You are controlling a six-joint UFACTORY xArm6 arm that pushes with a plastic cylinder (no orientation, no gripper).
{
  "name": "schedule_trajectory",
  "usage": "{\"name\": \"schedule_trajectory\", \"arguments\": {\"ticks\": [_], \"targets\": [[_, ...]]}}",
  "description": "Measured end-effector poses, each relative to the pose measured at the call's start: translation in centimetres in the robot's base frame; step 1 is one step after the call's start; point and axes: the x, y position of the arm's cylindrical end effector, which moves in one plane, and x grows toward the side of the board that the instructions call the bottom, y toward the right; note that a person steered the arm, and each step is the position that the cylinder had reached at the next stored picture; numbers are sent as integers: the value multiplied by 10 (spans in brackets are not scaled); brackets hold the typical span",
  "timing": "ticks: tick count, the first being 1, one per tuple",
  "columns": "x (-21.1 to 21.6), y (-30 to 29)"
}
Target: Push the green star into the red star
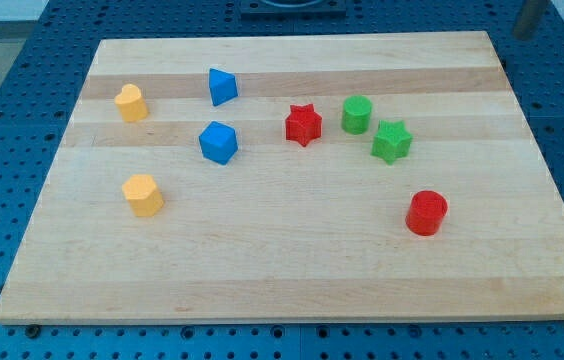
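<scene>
Eight blocks on the worktop, two red (a red star, a red cylinder), two green (a green star, a green cylinder), two blue (a blue cube, a blue wedge), two yellow (an upper yellow block, a lower yellow block)

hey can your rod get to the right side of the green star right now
Probably yes. My tip is in view, and the board to the view's right of the green star is bare.

1. The green star lies flat on the surface, right of centre, nearer the top edge than the bottom.
2. The red star lies flat near the centre, left of the green star and apart from it.
</scene>
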Motion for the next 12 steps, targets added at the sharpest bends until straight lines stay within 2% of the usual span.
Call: {"name": "schedule_trajectory", "arguments": {"ticks": [3,6,7,8,11,12], "targets": [[25,-88],[132,-97],[155,-108],[166,-136],[209,-150],[211,-189]]}}
